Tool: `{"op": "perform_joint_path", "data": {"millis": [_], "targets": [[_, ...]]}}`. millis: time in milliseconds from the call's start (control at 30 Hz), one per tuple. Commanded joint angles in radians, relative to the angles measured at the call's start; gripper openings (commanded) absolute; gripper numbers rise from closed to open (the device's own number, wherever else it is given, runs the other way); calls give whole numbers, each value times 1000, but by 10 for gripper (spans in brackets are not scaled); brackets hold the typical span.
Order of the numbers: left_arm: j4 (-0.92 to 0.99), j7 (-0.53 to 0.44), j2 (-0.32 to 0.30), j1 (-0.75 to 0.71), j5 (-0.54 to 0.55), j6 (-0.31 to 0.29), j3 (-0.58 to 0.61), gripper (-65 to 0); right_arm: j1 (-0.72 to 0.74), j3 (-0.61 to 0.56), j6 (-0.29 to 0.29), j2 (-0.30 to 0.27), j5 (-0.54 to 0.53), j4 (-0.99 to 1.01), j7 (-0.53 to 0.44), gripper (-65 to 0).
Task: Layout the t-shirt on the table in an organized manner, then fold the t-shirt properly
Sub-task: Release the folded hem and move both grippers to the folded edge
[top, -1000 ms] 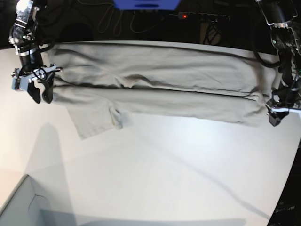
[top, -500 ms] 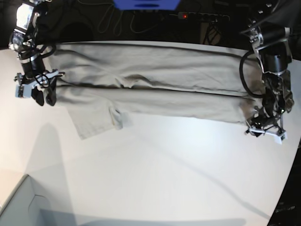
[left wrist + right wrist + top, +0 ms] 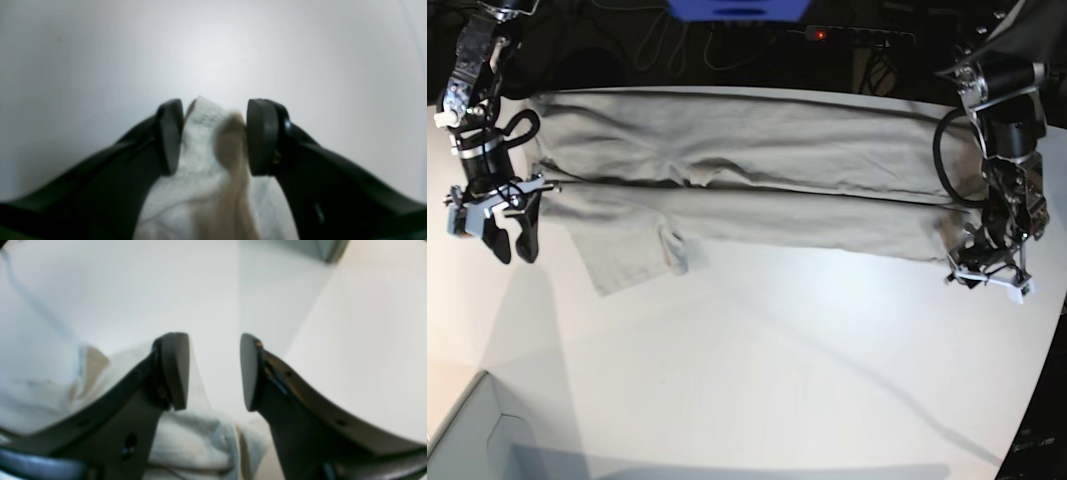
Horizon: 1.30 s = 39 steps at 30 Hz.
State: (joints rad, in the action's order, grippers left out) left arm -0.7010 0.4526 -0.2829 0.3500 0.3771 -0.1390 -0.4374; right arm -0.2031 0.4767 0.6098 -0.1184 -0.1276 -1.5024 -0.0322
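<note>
The beige-grey t-shirt (image 3: 757, 170) lies stretched sideways across the far part of the white table (image 3: 777, 350), folded lengthwise, with one sleeve (image 3: 627, 255) sticking out toward me. My left gripper (image 3: 987, 275) stands over the shirt's near right corner. In the left wrist view the left gripper (image 3: 215, 120) has its jaws apart, and a bunch of the t-shirt (image 3: 203, 160) fills the gap. My right gripper (image 3: 512, 245) hangs open beside the shirt's left end. The right wrist view shows the right gripper (image 3: 215, 370) with bare table (image 3: 367, 340) between its fingers and the t-shirt (image 3: 193, 436) just behind them.
A pale grey box corner (image 3: 477, 440) sits at the near left, also seen as the box corner (image 3: 320, 250) in the right wrist view. A blue object (image 3: 737, 8), a power strip (image 3: 847, 35) and cables lie behind the table. The table's curved edge (image 3: 1037, 400) runs down the right.
My left gripper has swung from the shirt's right end down and inward onto its near right corner. My right gripper has slid toward me along the shirt's left end. The shirt has not shifted.
</note>
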Motion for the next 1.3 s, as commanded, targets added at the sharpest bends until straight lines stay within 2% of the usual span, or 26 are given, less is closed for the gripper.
{"op": "perform_joint_path", "data": {"millis": [0,67,133,267,333,433,567,600,833,900,1000,1100,1267], "targets": [[-15,-8,-16,22,3,-3,-1,-352,18,-11,25,-11,-14,-31,-28,-397],[-13,-8,-16,21,3,-1,-1,-353,38,-40,25,-14,-13,-43,-18,-397],[-13,-10,-16,10,3,0,-1,-353,66,-66,25,-16,-13,-51,36,-397],[-13,-13,-17,7,3,0,76,-354,161,-95,25,-17,-13,-28,213,-399],[-13,-13,-17,5,3,0,122,-358,216,-135,25,-39,-13,1,325,-398],[-13,-10,-19,5,4,0,134,-441,274,-226,25,-83,-13,49,441,-394],[-13,-8,-19,5,4,0,119,-631,393,-298,25,-117,-13,220,526,-394],[-13,-7,-19,5,4,0,119,-650,419,-304,25,-123,-13,270,529,-394],[-13,-5,-25,4,9,0,119,-650,594,-313,22,-148,-13,598,527,-393],[-13,-5,-26,-7,10,0,119,-650,626,-313,20,-148,-11,670,501,-385],[-15,-5,-26,-13,12,0,119,-650,655,-313,19,-149,1,774,427,-340],[-15,-5,-26,-15,12,0,119,-650,652,-313,19,-143,101,816,374,-310],[-15,-5,-26,-15,12,0,119,-650,620,-310,19,-93,256,817,317,-312]]}}
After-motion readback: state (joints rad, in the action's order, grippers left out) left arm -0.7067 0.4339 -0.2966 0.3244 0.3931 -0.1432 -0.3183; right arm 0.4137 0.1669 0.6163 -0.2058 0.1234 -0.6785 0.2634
